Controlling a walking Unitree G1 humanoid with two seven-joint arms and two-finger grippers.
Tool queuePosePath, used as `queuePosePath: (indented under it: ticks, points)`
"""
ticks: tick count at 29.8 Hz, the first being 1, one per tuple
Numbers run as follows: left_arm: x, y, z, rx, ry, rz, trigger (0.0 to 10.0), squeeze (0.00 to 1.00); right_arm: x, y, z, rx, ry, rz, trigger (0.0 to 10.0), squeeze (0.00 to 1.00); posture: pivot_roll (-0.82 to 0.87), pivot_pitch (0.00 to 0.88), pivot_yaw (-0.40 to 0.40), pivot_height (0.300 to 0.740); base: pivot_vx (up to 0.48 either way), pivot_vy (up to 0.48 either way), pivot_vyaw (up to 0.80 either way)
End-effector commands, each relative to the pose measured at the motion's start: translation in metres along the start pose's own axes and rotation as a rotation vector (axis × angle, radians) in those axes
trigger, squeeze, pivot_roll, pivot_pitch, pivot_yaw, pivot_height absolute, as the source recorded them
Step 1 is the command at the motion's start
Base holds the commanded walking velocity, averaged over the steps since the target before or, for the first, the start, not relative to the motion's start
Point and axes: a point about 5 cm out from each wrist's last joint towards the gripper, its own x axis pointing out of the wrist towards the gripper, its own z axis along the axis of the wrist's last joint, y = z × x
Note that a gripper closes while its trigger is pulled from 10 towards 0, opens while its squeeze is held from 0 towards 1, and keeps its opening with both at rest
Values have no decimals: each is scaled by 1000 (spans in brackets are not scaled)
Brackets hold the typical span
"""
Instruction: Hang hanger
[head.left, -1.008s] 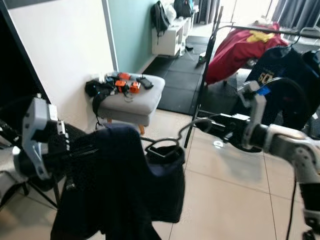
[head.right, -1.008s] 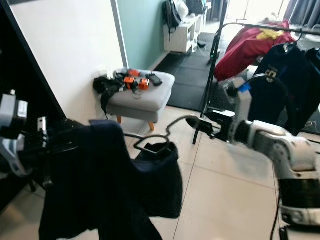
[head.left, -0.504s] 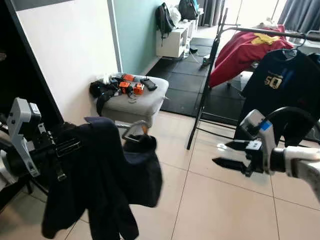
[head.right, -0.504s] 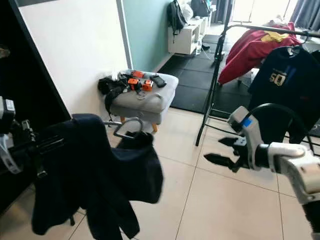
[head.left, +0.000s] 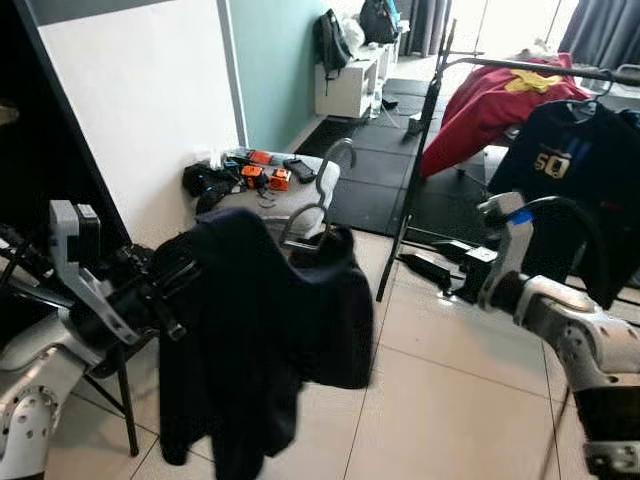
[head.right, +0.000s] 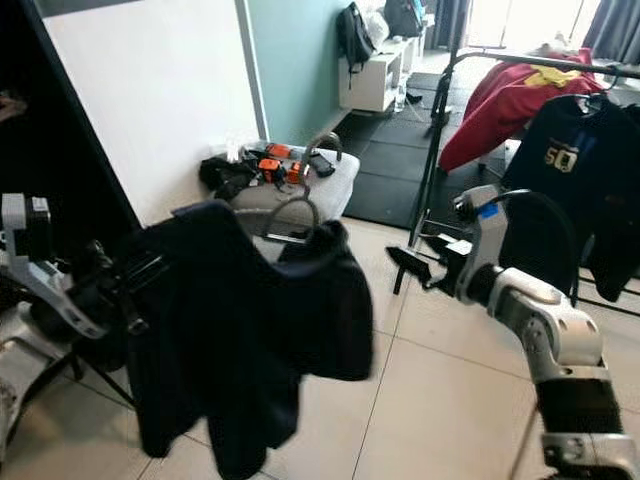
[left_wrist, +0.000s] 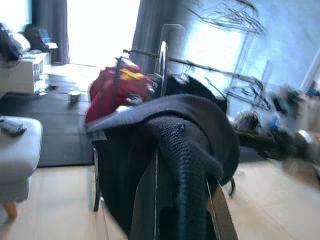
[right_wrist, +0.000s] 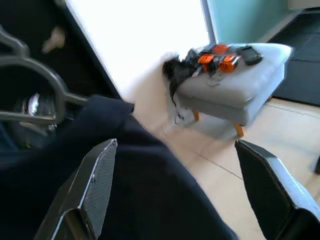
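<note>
A metal hanger carries a dark navy garment, and its hook stands upright above the collar. My left gripper is shut on the hanger's shoulder end under the cloth, at the left. In the left wrist view the cloth drapes over the fingers. My right gripper hangs open to the right of the garment, apart from it. Its two fingers stand wide apart with nothing between them. The black clothes rack stands behind at the right, with a red garment and a navy T-shirt on it.
A grey ottoman with orange items and a black strap sits by the white wall. The rack's upright post stands just behind my right gripper. A white shelf with a backpack is farther back. Black stand legs are at lower left.
My left gripper has swung the hanger and garment right, toward the rack. My right gripper, at the hook a second ago, let go; it is still open.
</note>
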Motion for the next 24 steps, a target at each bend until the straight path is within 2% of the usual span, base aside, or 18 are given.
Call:
queuePosePath:
  ticks: [1,2,3,4,6,8,9,11,12,14,15,18,20,24]
  points:
    - [-2,-6,-29,-163,-11,95,10000,0,1,8,-27,100,-6,-17,10000,0,-106,0,2,740,0,0,-731]
    - [-2,-6,-29,-163,-11,95,10000,0,1,8,-27,100,-6,-17,10000,0,-106,0,2,740,0,0,-731]
    - [-7,-21,-56,-250,53,145,10000,0,3,21,-46,143,3,-4,10000,0,-104,0,-3,740,0,0,-738]
    - [-7,-21,-56,-250,53,145,10000,0,3,21,-46,143,3,-4,10000,0,-104,0,-3,740,0,0,-738]
    - [-20,-49,-89,-346,183,200,10000,0,0,39,-70,170,35,22,10000,0,-98,0,-6,740,0,0,-738]
    - [-20,-49,-89,-346,183,200,10000,0,0,39,-70,170,35,22,10000,0,-98,0,-6,740,0,0,-738]
    - [-24,-59,-96,-383,208,209,10000,0,-1,42,-74,176,42,26,10000,0,-92,0,-6,740,0,0,-731]
    - [-24,-59,-96,-383,208,209,10000,0,-1,42,-74,176,42,26,10000,0,-92,0,-6,740,0,0,-731]
    - [-25,-61,-98,-409,198,227,10000,0,-2,41,-74,185,34,21,10000,0,-95,0,-2,740,0,0,-731]
    - [-15,-55,-89,-417,127,229,10000,0,0,35,-66,184,-2,6,10000,0,-110,0,1,740,0,0,-734]
    - [-15,-55,-89,-417,127,229,10000,0,0,35,-66,184,-2,6,10000,0,-110,0,1,740,0,0,-731]
    - [-4,-46,-73,-365,59,214,10000,0,-1,30,-57,157,-29,-7,10000,0,-114,0,1,740,0,0,-731]
    - [-1,-40,-70,-327,48,231,10000,0,-3,29,-53,138,-33,0,10000,0,-119,0,3,740,0,0,-731]
    - [1,-39,-69,-297,59,239,10000,0,-4,30,-52,131,-36,15,10000,0,-120,0,3,740,0,0,-731]
